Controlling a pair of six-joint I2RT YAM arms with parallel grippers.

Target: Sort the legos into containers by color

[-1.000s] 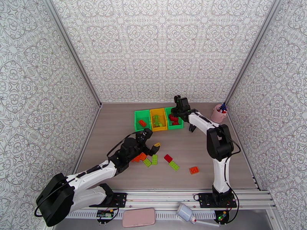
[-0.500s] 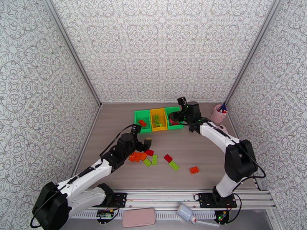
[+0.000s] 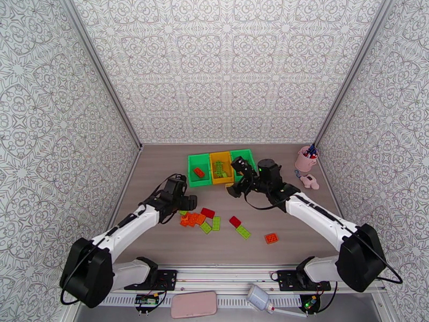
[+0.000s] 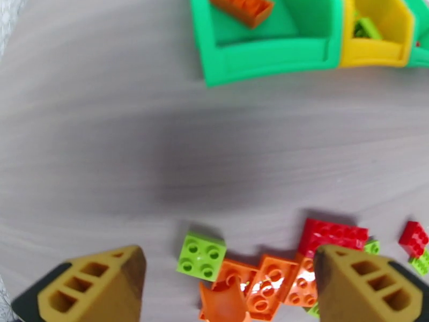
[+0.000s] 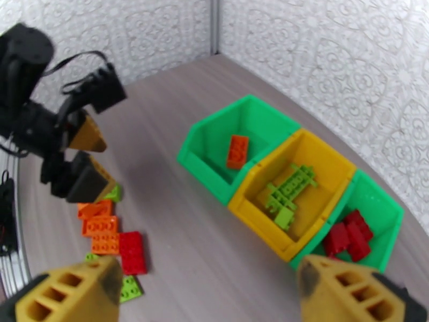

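Note:
Three joined containers stand at the back: a green bin [image 3: 198, 170] holding an orange lego [image 5: 237, 151], a yellow bin [image 5: 322, 156] holding lime legos [image 5: 289, 195], and a green bin [image 5: 383, 207] holding red legos [image 5: 348, 234]. Loose legos lie mid-table: an orange cluster [image 3: 192, 218], a red one [image 3: 208, 213], lime ones [image 3: 216, 223] and, further right, an orange one [image 3: 271, 238]. My left gripper [image 3: 187, 204] hovers open over the pile's left end, with a lime brick [image 4: 202, 257] and orange bricks [image 4: 257, 288] between its fingers [image 4: 96, 283]. My right gripper [image 3: 236, 178] hangs open and empty in front of the bins.
A pink pen cup [image 3: 305, 159] and a small pink object [image 3: 309, 182] stand at the right wall. More loose bricks, red [image 3: 235, 221] and lime [image 3: 243, 232], lie between the arms. Patterned walls close in three sides.
My right gripper has pulled back out of the right green bin toward mid-table and opened. My left gripper has shifted left to the pile's left end.

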